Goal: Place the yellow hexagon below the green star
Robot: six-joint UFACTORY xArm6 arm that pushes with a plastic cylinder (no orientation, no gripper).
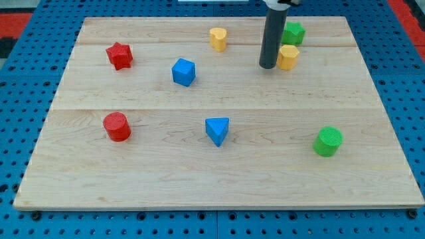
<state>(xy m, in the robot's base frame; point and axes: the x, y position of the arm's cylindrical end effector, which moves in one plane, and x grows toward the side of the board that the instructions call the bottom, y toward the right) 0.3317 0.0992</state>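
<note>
Tip [267,66] down on the board [199,179], just at the view's left of the yellow hexagon [288,57]; touching or a hair apart, cannot tell. The rod is bare: no jaws, nothing to grip with, it only pushes.

Hexagon sits directly toward the view's bottom from the green star [293,32], the two nearly touching, star at the top edge of the board. Judged from this, the placement looks about done: hexagon is below the star and roughly in line with it. What may be left is a small nudge at most, then clearing the tip away without dragging the hexagon sideways.

Others well apart and not involved:
- yellow block [218,38], top centre, shape unclear
- blue cube [184,72]
- red star [119,55]
- red cylinder [117,126]
- blue triangle [217,130]
- green cylinder [328,141], lower right
</note>
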